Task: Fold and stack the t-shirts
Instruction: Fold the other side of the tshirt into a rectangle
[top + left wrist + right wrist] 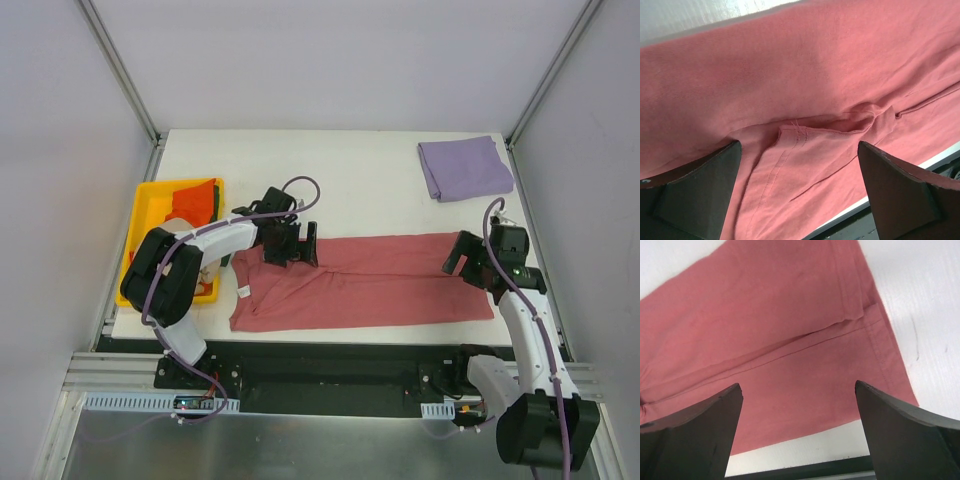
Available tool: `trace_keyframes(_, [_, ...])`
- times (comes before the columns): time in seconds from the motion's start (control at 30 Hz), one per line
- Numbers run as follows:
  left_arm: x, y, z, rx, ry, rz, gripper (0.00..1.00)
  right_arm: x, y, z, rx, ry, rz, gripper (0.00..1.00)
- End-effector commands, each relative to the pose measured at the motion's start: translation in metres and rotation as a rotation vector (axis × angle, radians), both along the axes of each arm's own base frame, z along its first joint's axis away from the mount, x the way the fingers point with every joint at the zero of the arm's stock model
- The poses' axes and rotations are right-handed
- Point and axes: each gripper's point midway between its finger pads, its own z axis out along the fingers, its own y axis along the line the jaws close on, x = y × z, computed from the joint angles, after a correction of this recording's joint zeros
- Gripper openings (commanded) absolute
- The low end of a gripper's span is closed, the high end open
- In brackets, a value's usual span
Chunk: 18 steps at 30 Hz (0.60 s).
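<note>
The left gripper (292, 250) hangs low over the red shirt (370, 280) with its fingers (695, 195) spread wide, nothing between them but cloth lying flat below. Right under that gap a stitched sleeve edge (795, 132) is folded over and bunched into a small ridge. The shirt is laid out as a long band across the table (350, 180), running from this gripper over to the right gripper (462, 258). That one also stands wide open, poised just above the shirt's bottom hem, and a lengthwise fold runs across the cloth under it. Neither gripper holds anything. Behind the right gripper, well apart near the table's far corner, a purple shirt (465, 167) lies folded into a neat square. Out beyond the left gripper's outer side sits a yellow bin (145, 215) with an orange shirt (195, 197) crumpled inside.
</note>
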Motion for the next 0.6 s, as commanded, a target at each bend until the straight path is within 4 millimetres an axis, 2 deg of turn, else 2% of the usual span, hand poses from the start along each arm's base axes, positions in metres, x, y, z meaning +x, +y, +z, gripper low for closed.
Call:
trace_keyframes(0.0, [-0.003,-0.014,0.008,-0.059,0.002,-0.083,0.99,0.008,0.009,-0.001,0.049,0.011,0.037,0.96])
trace_keyframes(0.3, [-0.015,-0.017,0.015,-0.074,-0.013,-0.113,0.99,0.006,0.007,-0.005,0.037,0.017,0.025,0.96])
trace_keyframes(0.57, [-0.024,-0.046,0.021,-0.195,0.036,-0.201,0.99,0.005,0.008,-0.009,0.04,0.032,0.032,0.96])
